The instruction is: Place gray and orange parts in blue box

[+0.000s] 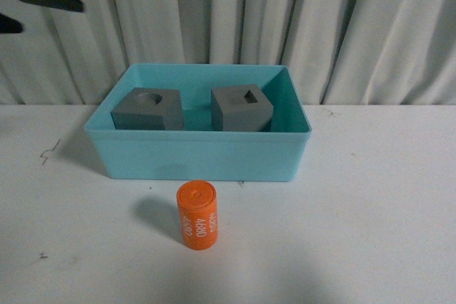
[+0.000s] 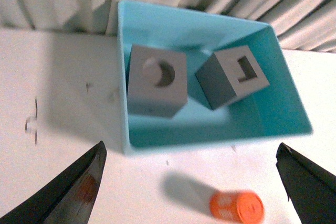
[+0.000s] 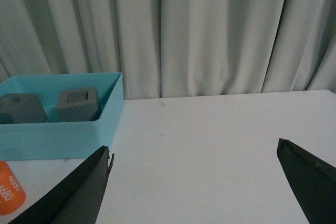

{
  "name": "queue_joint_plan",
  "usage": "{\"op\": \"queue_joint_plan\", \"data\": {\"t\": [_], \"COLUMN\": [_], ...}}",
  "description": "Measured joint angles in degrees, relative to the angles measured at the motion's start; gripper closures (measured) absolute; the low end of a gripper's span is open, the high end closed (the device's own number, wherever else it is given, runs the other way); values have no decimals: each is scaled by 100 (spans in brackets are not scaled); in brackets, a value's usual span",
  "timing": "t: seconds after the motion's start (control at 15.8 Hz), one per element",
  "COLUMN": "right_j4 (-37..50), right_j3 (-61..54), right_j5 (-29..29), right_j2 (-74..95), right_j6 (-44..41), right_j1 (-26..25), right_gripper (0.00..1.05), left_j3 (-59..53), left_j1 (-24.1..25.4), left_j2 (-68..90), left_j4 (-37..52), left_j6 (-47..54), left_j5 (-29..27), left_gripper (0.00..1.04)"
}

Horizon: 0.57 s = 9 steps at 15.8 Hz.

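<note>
Ahead of the left gripper's [image 2: 191, 147] wide-spread, empty fingers: blue box [image 1: 199, 156] holding round-recess gray cube [image 1: 148, 109] and square-recess gray cube [image 1: 241, 108]; orange cylinder [image 1: 197, 214] on the table between those fingers, outside the box; right gripper [image 3: 194, 146], fingers likewise apart, empty; remaining step, judged: grasp cylinder, lift over rim.

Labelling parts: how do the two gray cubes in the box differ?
The round-recess cube has a circular hole on top, the square-recess cube a square one. The round-recess cube sits flat; the square-recess cube is turned and looks tilted. Both are matte gray, inside the blue box.
</note>
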Motion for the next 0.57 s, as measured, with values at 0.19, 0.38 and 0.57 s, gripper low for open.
{"op": "queue_joint_plan", "data": {"t": [0.19,0.38,0.57], "right_j4": [-2,-2,11], "right_j3": [0,0,0], "right_j5": [0,-2,4], "right_j2": [0,0,0], "right_j6": [0,0,0], "right_j1": [0,0,0], "right_gripper": [6,6,6], "left_j3": [-2927,-3897,-4441], "left_j1": [1646,1641,1519], "left_j2": [-2857,-3504,-3967], "left_j4": [-1733,391,1399], "left_j6": [-57,221,358], "left_j5": [960,304,-46], "left_gripper": [7,16,23]}}
